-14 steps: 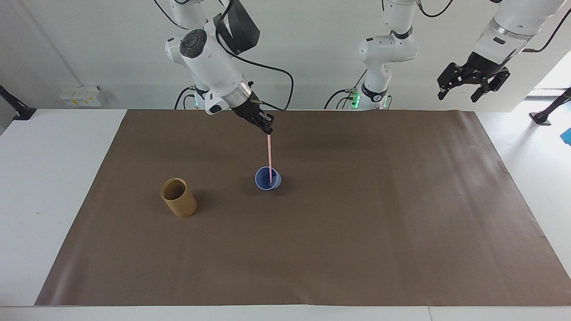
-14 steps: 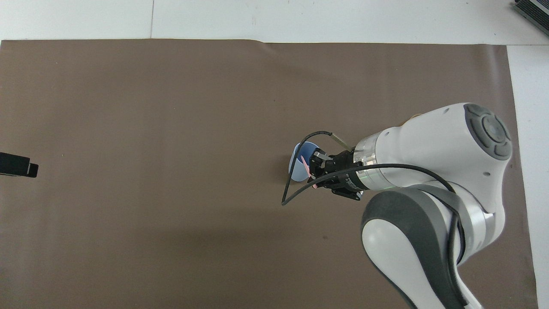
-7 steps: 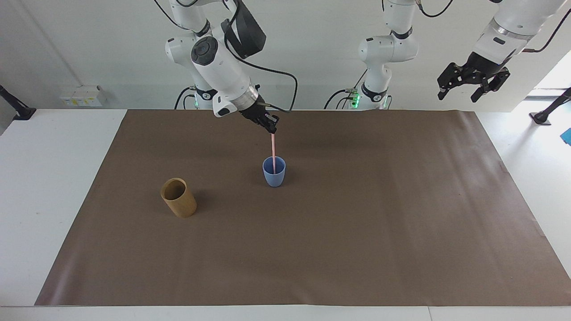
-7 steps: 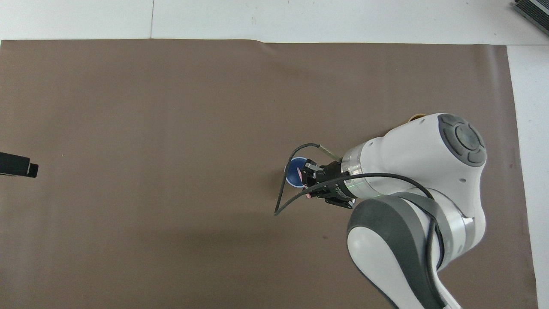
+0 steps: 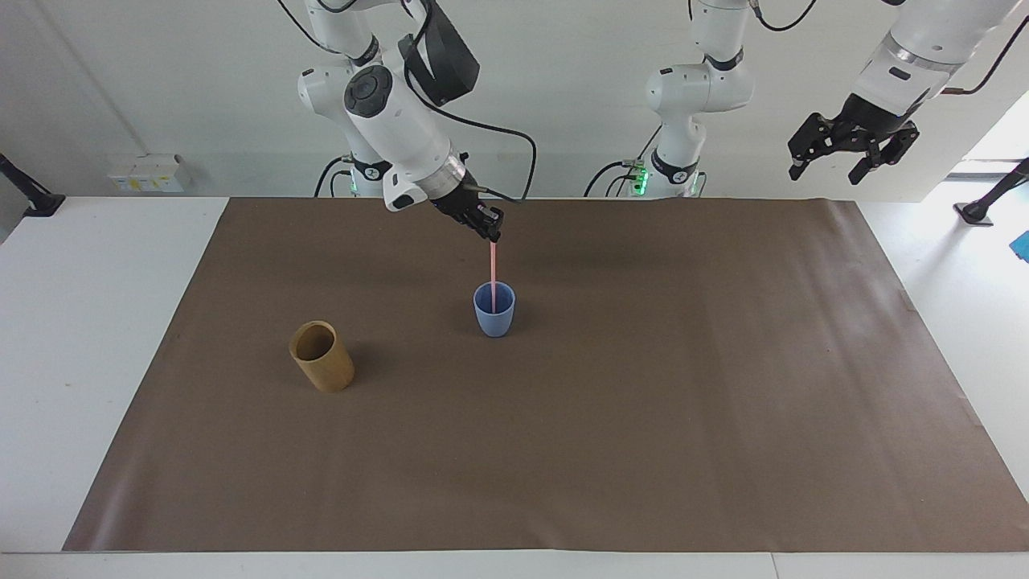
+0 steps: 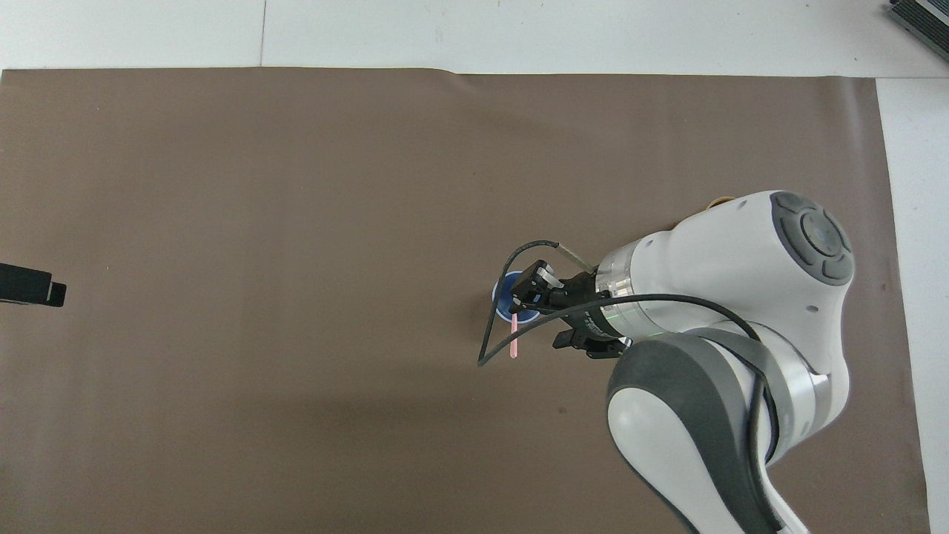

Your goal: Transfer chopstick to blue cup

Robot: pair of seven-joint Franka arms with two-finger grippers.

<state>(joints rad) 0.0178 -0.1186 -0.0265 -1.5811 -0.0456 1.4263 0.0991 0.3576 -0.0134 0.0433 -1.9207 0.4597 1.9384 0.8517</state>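
Observation:
The blue cup (image 5: 494,312) stands upright mid-mat; in the overhead view only part of the blue cup's rim (image 6: 503,295) shows under the hand. The pale-pink chopstick (image 5: 493,269) stands in the cup. In the overhead view the chopstick (image 6: 514,337) leans out of the cup toward the robots, its top clear of the fingers. My right gripper (image 5: 490,232) hovers over the cup just above the stick's top, jaws apart; it also shows in the overhead view (image 6: 535,300). My left gripper (image 5: 852,149) waits open, high over its end of the table.
A tan-brown cup (image 5: 321,356) stands on the brown mat (image 5: 643,418) toward the right arm's end; the overhead view shows only a sliver of it (image 6: 721,200) past the right arm. The left gripper's tip (image 6: 33,285) shows at that view's edge.
A second ago the cup was tipped by the stick; it then stood upright. Since half a second ago the stick's top has swung away from the right gripper's fingers toward the robots.

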